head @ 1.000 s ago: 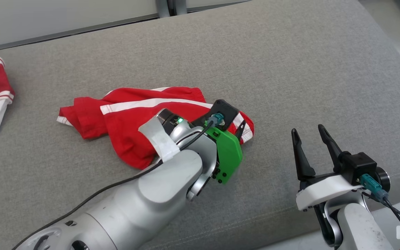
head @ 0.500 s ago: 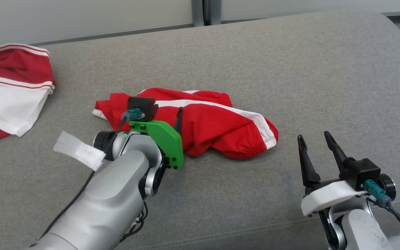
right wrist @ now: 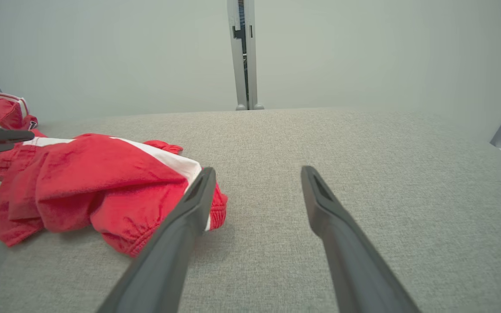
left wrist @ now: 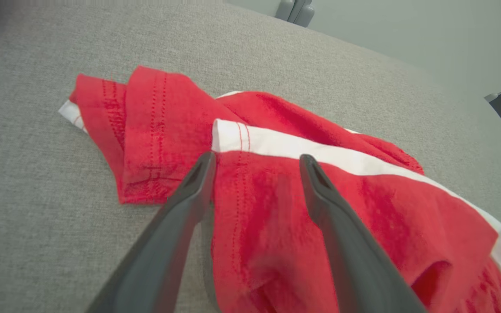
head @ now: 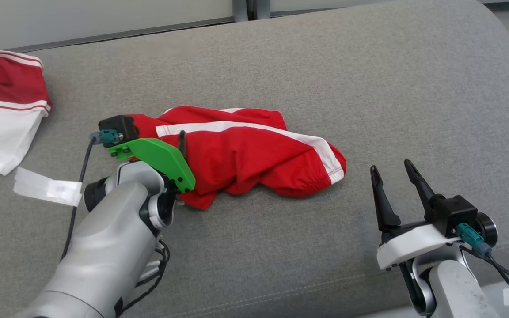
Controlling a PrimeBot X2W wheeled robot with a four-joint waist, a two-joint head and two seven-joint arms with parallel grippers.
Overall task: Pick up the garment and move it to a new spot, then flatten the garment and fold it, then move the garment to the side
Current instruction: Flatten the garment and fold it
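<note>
the grey cushion [head: 369, 88] carries a crumpled red garment [head: 245, 154] with white stripes near its middle. the left pincer [left wrist: 258, 158], spread wide, hangs over the garment's left end. the right pincer [head: 390, 165], also spread and empty, stands apart to the right.

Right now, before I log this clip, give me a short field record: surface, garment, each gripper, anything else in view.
surface: grey fabric cushion
garment: red with a white stripe, crumpled, lying on the cushion
left gripper: open, fingers over the garment's left end, nothing held
right gripper: open, empty, apart from the garment, off its right end
other: second red-and-white garment at the cushion's left edge
stage: garment not yet lifted
</note>
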